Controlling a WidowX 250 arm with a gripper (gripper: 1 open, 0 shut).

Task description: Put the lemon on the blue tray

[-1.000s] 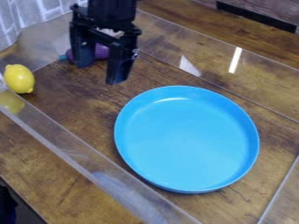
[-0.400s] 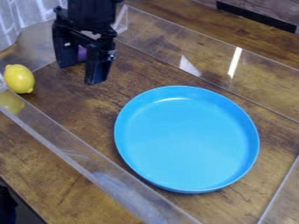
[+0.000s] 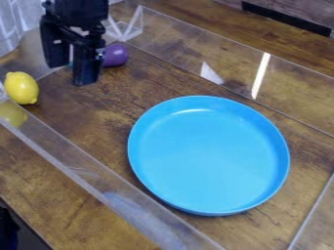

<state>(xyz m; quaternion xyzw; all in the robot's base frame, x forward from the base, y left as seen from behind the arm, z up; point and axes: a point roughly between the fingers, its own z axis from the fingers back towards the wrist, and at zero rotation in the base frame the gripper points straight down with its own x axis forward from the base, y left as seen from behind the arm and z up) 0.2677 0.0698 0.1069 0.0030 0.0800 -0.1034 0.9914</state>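
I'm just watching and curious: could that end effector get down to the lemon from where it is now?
Probably yes. The end effector hangs open, apart from the lemon, with only bare table between them. The purple object sits on its other side.

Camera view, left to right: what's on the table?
lemon → gripper, open → purple object → blue tray

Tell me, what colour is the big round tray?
Bright blue. The blue tray shows clearly in the camera view, sitting empty on the wooden table.
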